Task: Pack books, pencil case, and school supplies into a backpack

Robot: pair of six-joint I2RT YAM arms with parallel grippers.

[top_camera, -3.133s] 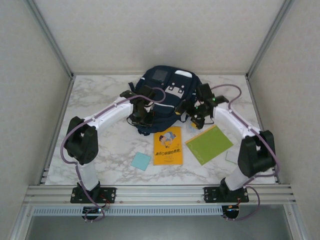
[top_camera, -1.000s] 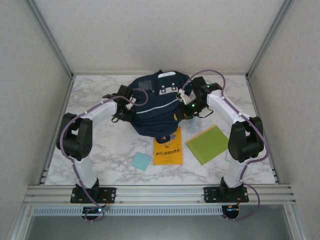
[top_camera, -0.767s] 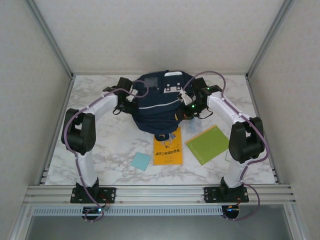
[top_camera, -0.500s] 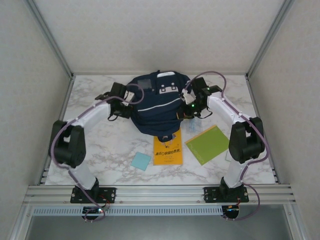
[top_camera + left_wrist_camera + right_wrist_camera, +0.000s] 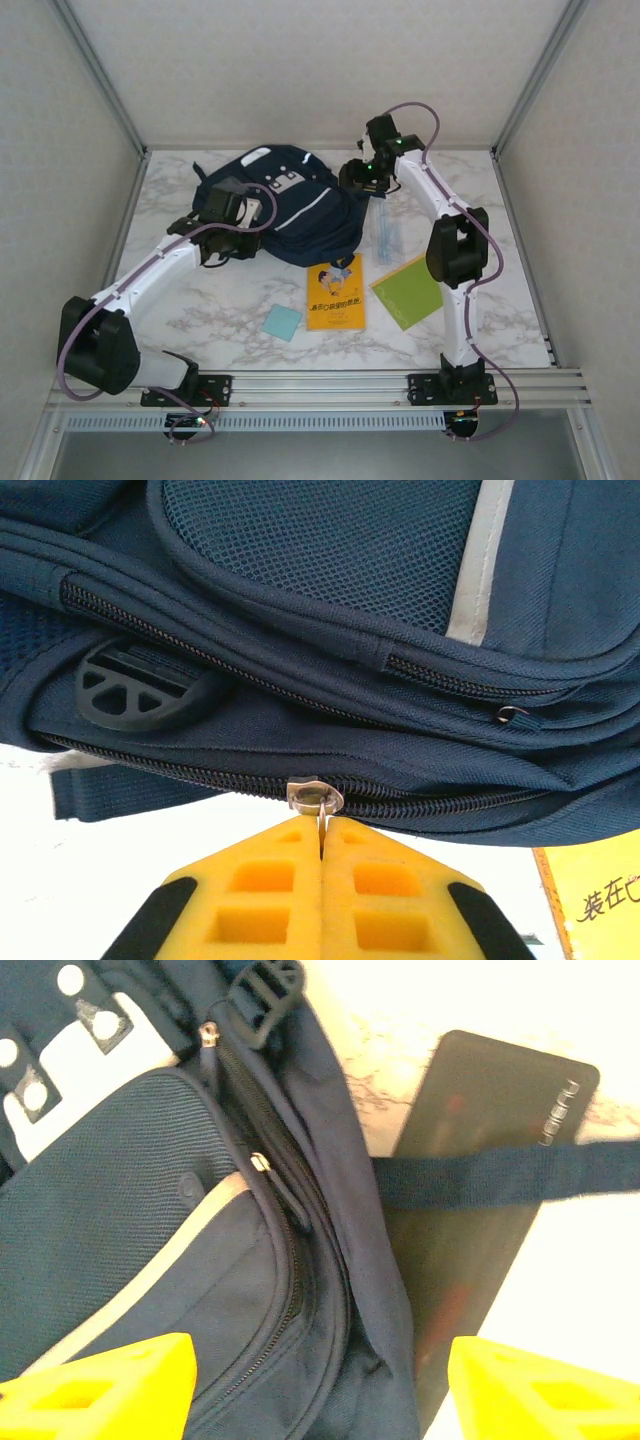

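Evidently the left fingers [image 5: 340, 832] are pinched shut on a zipper pull [image 5: 314, 798], probably to open the navy backpack [image 5: 300, 215] for packing. The right fingers [image 5: 356, 176] hang spread wide, holding nothing. The backpack lies flat on the bench [image 5: 200, 300], its long axis diagonal and its white-tabbed end far-left, with the pencil case [image 5: 480, 1160] beside it.
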